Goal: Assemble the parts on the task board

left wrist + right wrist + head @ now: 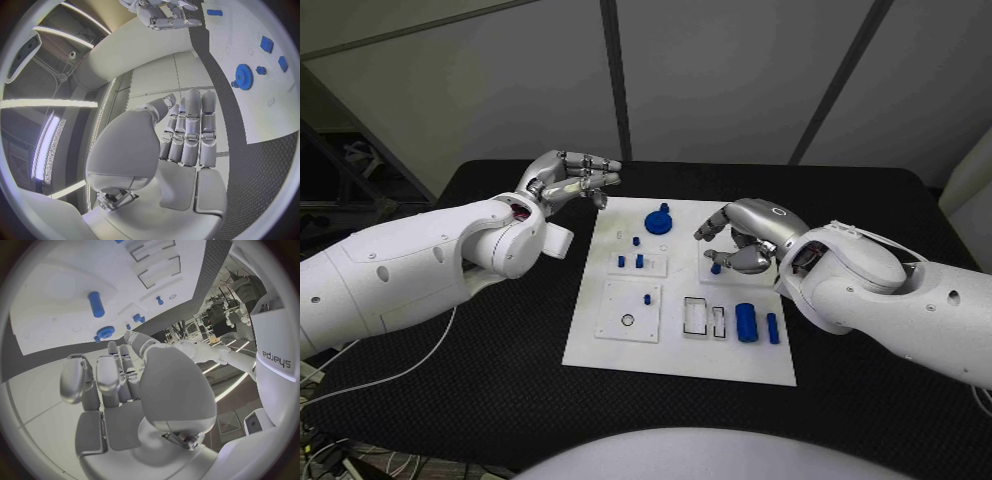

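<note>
The white task board [678, 350] lies mid-table. On its far part sits a blue gear [659, 221], with small blue pieces [630, 261] nearer. A blue cylinder [746, 322] and a thin blue pin [772, 327] lie near its right edge. My right hand [740, 238] hovers over the board's right side, fingers partly curled, holding nothing; a blue peg [715, 268] lies just under it, the same peg [95, 304] lying apart from the fingers in the right wrist view. My left hand [574, 178] is raised off the board's far left corner, its fingers [190, 130] straight and empty.
A square white plate [630, 310] with a ring and a small blue peg [651, 298] sits on the board's left half. Two rectangular frames [704, 317] lie beside the cylinder. Black table [488, 380] surrounds the board. The left wrist view shows the gear [244, 76] and board [269, 110].
</note>
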Robot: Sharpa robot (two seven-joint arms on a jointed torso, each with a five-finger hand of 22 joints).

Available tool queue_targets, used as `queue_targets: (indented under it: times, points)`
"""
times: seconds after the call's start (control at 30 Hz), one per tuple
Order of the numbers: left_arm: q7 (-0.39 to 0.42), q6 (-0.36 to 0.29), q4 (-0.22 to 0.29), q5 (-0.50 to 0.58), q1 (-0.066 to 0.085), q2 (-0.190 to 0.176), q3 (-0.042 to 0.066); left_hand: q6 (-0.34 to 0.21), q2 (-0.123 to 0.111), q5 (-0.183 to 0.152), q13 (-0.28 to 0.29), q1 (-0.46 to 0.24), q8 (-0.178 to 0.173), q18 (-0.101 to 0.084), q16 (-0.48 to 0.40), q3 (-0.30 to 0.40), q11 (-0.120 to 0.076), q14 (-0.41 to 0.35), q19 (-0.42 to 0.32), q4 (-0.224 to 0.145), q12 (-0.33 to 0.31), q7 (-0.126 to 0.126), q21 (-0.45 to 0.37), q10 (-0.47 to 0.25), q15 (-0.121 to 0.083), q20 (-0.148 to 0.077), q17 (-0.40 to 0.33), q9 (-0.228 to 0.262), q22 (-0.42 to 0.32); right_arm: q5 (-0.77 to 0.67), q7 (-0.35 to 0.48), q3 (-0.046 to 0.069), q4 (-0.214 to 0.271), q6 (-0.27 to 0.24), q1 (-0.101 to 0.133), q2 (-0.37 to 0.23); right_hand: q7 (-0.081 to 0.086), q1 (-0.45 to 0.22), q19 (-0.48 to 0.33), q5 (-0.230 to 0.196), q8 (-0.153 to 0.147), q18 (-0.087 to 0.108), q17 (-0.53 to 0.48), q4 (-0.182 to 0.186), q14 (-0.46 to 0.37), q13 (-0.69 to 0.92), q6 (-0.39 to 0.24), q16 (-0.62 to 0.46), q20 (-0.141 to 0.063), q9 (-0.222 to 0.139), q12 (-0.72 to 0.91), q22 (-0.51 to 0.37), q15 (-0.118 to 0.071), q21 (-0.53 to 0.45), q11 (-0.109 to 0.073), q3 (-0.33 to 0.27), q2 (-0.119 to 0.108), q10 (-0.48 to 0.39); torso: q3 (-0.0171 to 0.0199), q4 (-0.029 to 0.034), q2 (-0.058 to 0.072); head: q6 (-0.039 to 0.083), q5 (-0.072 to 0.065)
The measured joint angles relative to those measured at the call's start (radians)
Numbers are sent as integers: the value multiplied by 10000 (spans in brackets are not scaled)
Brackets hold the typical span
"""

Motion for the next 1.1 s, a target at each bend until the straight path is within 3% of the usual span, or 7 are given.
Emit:
queue_targets:
  times: [0.23,0.5,0.63,0.93,1.1]
  points:
    - [-8,10,9,0,-3,4,-2,0,0,0,-1,0,0,1,0,0,0,0,0,0,0,0,0,0,0,0,1,1,1,-243,-309,13,-42,1014,22,-69,-90,-71,0,-240,-1,0,-78,79,0,1,37,0,0,0,100,-1,0,-8,0,-198,-155,0,-2,6,0,-35,-5]
    - [-9,15,24,0,-3,2,-2,0,0,0,-2,0,0,1,0,0,-1,0,0,0,0,0,0,0,0,0,1,1,1,-499,-600,15,-206,1977,30,61,-123,-71,0,-446,-1,1,-149,127,0,1,20,0,0,-1,167,-2,0,-100,-36,-299,-155,-36,-4,8,-2,-69,3]
    - [-10,17,33,0,-3,-15,-2,0,0,0,-2,0,0,1,0,0,0,0,0,0,0,0,0,0,0,0,1,2,1,-606,-719,15,-313,2213,30,130,-123,-71,0,-448,-2,108,-228,127,0,2,20,0,0,-2,233,-3,-1,-161,-36,-299,-155,-36,-5,12,-3,-80,9]
    - [-10,18,38,1,-3,-22,-2,0,0,0,-3,0,0,0,0,0,0,0,0,0,0,0,0,1,0,0,2,2,-7,-818,-872,15,-488,2365,30,259,-107,91,0,-357,-3,92,-318,160,0,-9,108,-64,1,23,348,-3,-1,-161,-36,-266,6,-34,1,12,-4,-84,16]
    - [-10,19,35,1,-3,-15,-2,0,0,0,-4,0,0,0,0,0,0,0,0,0,0,0,0,0,0,0,2,2,-6,-888,-881,14,-536,2358,30,314,-71,222,72,-302,112,87,-195,156,0,-6,363,35,-72,67,559,-4,-1,-28,-157,-127,137,278,7,4,-4,-93,19]
